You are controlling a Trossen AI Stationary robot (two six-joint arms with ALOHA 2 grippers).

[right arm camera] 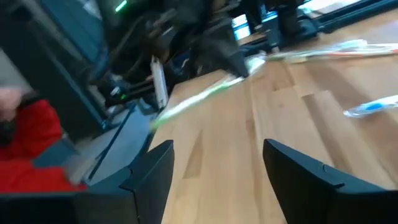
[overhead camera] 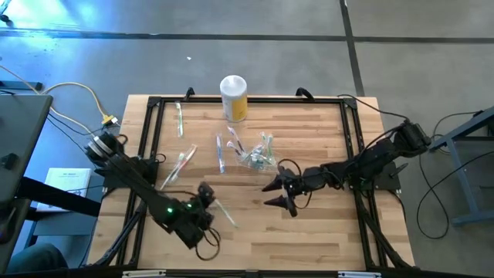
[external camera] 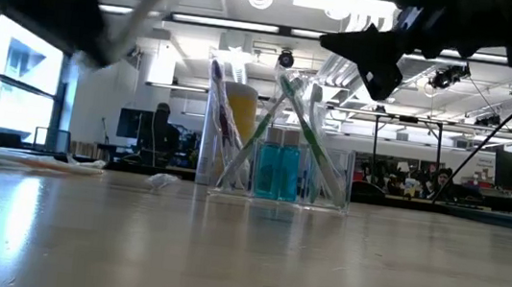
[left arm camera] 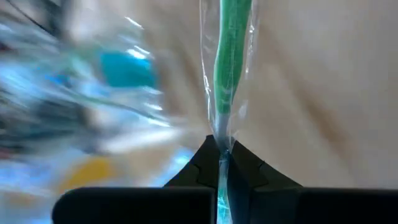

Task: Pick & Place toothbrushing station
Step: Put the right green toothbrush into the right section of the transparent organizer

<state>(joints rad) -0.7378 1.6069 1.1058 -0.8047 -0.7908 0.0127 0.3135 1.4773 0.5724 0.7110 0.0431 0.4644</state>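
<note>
Left gripper (left arm camera: 221, 163) jaws pinched on a slim green toothbrush in crinkly clear wrap (left arm camera: 231, 56), above the pale wood-plank worktop (overhead camera: 309, 232).
The small clear plastic holder (overhead camera: 255, 158) stands mid-worktop, bristling with wrapped brushes, beside the right gripper (overhead camera: 276, 193), whose jaws gape wide and empty. Behind stands a white-topped yellow canister (overhead camera: 234, 98).

Overhead ceiling strips light the room evenly; bright, cool cast. Worktop (external camera: 243, 258) shows broad pale glare in the low view, mirroring the window at left. Blue sheen on the floor, far left, in the high view. Low view: arms overhead are dark, soft silhouettes. Left wrist view heavily smeared, only the wrapped green toothbrush (left arm camera: 231, 56) fairly sharp, its wrapper glinting. Right wrist view streaked by motion blur mainly at the left arm and its toothbrush.
</note>
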